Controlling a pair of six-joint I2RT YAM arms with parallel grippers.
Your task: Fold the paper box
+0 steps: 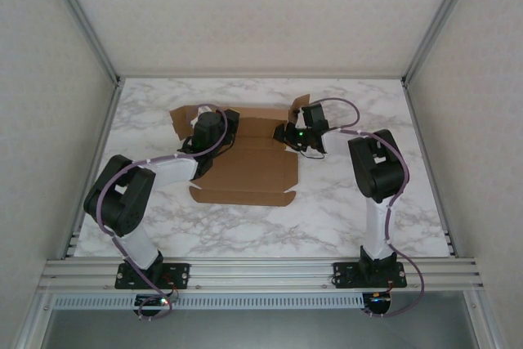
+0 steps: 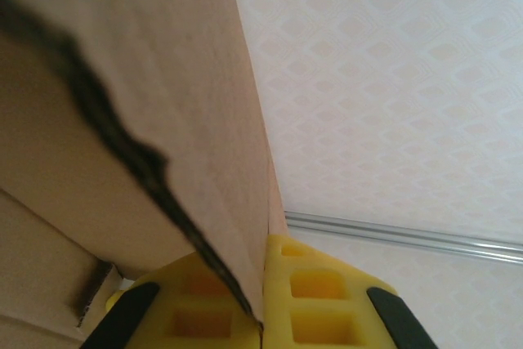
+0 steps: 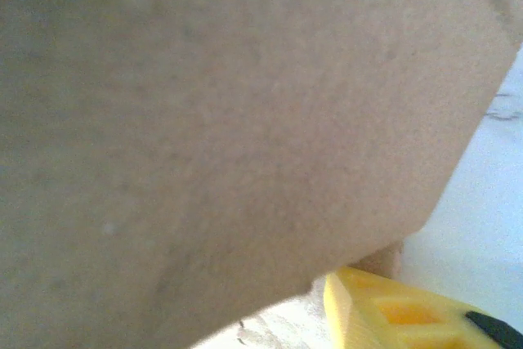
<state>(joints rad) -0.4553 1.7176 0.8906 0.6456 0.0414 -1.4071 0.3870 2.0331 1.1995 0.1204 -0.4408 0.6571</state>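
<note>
Top external view: the paper box [image 1: 249,171] lies opened flat in the middle of the marble surface [image 1: 343,218], with side flaps lifted at its far corners. At the middle of the far panel, the left fingers [image 2: 274,288] are pinched tight on the cardboard's edge. The right fingers [image 1: 289,131] sit at the far right flap; cardboard crowds their wrist view, but they are partly open.

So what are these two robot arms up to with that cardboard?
They are folding a paper box, a brown cardboard sheet on the marble table. The left gripper is pinched shut on the panel at the sheet's far side. The right gripper is up against the right side, but it isn't gripping anything. Most of the sheet lies flat.
</note>
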